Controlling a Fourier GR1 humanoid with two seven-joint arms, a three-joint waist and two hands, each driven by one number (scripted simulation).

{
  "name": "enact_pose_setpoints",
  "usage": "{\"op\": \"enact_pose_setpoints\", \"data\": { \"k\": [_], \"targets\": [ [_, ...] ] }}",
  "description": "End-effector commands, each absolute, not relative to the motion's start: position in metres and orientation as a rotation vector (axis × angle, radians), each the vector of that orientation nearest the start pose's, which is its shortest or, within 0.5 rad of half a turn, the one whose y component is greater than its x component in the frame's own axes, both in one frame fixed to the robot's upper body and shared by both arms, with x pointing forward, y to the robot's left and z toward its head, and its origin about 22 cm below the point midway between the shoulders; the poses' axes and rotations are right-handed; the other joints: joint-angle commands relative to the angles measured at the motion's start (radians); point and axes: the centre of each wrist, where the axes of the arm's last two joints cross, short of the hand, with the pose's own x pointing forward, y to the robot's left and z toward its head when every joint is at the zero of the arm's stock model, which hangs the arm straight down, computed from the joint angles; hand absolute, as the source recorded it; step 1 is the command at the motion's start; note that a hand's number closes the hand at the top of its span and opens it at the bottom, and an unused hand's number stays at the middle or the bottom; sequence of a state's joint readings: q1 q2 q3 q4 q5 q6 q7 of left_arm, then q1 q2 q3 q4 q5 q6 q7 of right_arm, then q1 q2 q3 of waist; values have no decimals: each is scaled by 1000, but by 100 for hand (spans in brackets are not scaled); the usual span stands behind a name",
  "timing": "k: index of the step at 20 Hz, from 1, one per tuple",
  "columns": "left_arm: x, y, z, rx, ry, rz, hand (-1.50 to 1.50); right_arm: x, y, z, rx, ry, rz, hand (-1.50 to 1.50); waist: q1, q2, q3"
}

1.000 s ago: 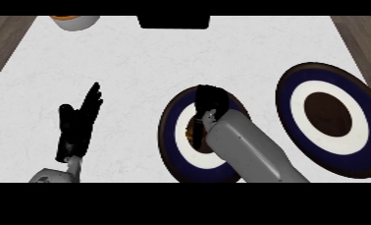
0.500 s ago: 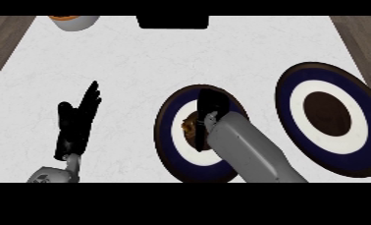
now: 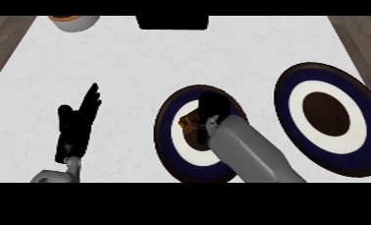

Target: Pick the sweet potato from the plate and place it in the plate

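the counter (image 3: 181,62) carried two plates side by side, near plate (image 3: 165,140) under the right arm and far plate (image 3: 290,91) at the right, bare, likely the drop spot. the right hand (image 3: 214,106) hung over the near plate, touching the sweet potato (image 3: 191,120) that lay there; whether its fingers had closed i could not tell. the left hand (image 3: 76,123) rested open, fingers up, out of the way.

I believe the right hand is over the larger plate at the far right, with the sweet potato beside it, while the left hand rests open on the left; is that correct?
Not quite: in the head view the right hand is over the nearer plate in the middle, not the far-right plate. The sweet potato does lie beside it there, and the left hand does rest open on the left.
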State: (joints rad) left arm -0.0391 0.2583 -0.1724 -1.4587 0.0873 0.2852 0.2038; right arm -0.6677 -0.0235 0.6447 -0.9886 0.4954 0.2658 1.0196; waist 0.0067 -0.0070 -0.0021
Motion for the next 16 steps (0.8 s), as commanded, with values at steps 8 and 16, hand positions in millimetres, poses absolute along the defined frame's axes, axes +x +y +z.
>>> {"op": "enact_pose_setpoints", "data": {
  "k": [8,16],
  "targets": [
    [253,245,-11,273,-1301,-19,0,326,-60,25,-906,-699,1268,150,-8,6,2],
    [247,269,0,255,-1282,-25,0,303,-141,8,-1160,-1262,1064,150,-22,1,4]
  ]
}}
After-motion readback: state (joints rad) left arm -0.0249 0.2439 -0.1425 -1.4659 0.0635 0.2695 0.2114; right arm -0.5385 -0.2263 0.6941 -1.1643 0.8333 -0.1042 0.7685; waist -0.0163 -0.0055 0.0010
